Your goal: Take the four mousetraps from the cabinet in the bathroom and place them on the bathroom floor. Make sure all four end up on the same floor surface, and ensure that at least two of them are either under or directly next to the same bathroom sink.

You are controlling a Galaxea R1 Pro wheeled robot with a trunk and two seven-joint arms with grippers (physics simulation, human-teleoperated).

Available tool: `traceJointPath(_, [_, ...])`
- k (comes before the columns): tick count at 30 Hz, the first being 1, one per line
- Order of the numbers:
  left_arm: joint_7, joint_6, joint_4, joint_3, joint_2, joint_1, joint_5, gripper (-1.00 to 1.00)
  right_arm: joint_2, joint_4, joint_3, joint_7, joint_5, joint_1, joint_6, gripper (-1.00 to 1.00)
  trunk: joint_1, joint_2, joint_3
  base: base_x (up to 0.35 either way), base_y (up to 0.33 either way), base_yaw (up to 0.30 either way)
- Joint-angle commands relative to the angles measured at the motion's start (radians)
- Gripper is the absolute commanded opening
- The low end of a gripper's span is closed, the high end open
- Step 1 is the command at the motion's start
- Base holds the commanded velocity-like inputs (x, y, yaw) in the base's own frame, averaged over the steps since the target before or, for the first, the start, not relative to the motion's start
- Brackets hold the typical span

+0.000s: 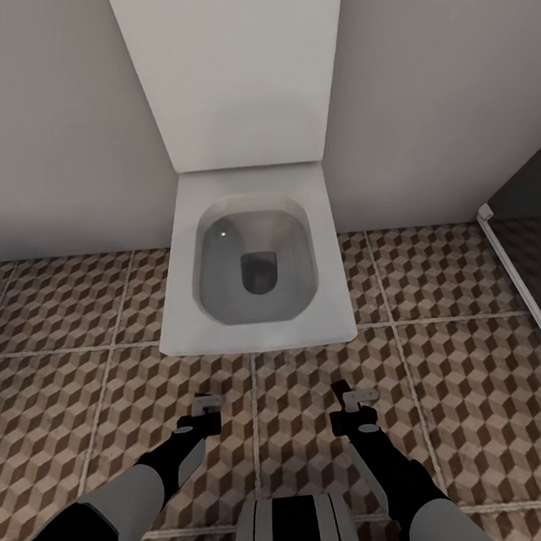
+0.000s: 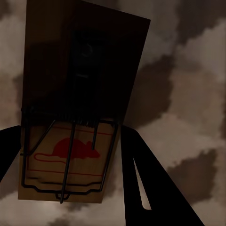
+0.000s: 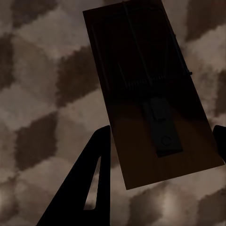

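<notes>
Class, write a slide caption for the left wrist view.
Mousetrap with red mouse print held between dark fingers above the cube-patterned floor.

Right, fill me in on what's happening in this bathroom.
The robot faces a white square toilet on the cube-patterned tile floor, both arms held low. Each tool, left and right, is shut on a flat brown wooden mousetrap: left one, right one. Neither trap is on the floor yet.

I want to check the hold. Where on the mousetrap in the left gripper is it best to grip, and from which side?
Grip the mousetrap across its narrow width on the bare long edges, coming from a short end: the flat board there is clear of the wire. The left gripper's fingers appear to straddle it so.
</notes>
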Motion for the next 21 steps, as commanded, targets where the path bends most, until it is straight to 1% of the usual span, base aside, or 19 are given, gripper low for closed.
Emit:
traceJointPath(1, [0.008, 0.001, -0.001, -0.009, 0.000, 0.000, 0.005, -1.00, -0.001, -0.001, 0.004, -0.006, -0.001, 0.000, 0.007, -1.00, 0.000, 0.000, 0.000, 0.000, 0.000, 0.000])
traceJointPath(10, [0.008, 0.001, -0.001, -0.010, 0.000, 0.001, 0.005, -1.00, -0.005, 0.005, 0.005, -0.005, 0.002, 0.000, 0.005, -1.00, 0.000, 0.000, 0.000, 0.000, 0.000, 0.000])
traceJointPath(12, [0.008, 0.001, -0.001, -0.010, 0.000, 0.001, 0.005, -1.00, -0.005, 0.007, 0.007, -0.005, 0.012, 0.000, -0.002, -1.00, 0.000, 0.000, 0.000, 0.000, 0.000, 0.000])
traceJointPath(15, [0.008, 0.001, -0.001, -0.009, 0.000, 0.001, 0.005, -1.00, -0.005, 0.016, 0.040, -0.005, 0.065, 0.000, -0.040, -1.00, 0.000, 0.000, 0.000, 0.000, 0.000, 0.000])
traceJointPath(16, [0.008, 0.001, -0.001, -0.009, 0.000, 0.001, 0.005, -1.00, -0.004, 0.021, 0.047, -0.005, 0.074, 0.000, -0.047, -1.00, 0.000, 0.000, 0.000, 0.000, 0.000, 0.000])
traceJointPath(17, [0.008, 0.001, 0.000, -0.009, 0.000, 0.001, 0.005, -1.00, -0.003, 0.035, 0.064, -0.005, 0.088, 0.000, -0.058, -1.00, 0.000, 0.000, 0.000, 0.000, 0.000, 0.000])
traceJointPath(20, [0.008, 0.000, -0.001, -0.009, 0.000, 0.005, 0.005, -1.00, -0.001, 0.069, 0.107, -0.004, 0.108, 0.000, -0.082, -1.00, 0.000, 0.000, 0.000, 0.000, 0.000, 0.000])
traceJointPath(21, [0.008, 0.000, -0.001, -0.009, 0.000, 0.006, 0.005, -1.00, -0.001, 0.073, 0.114, -0.004, 0.110, 0.000, -0.086, -1.00, 0.000, 0.000, 0.000, 0.000, 0.000, 0.000])
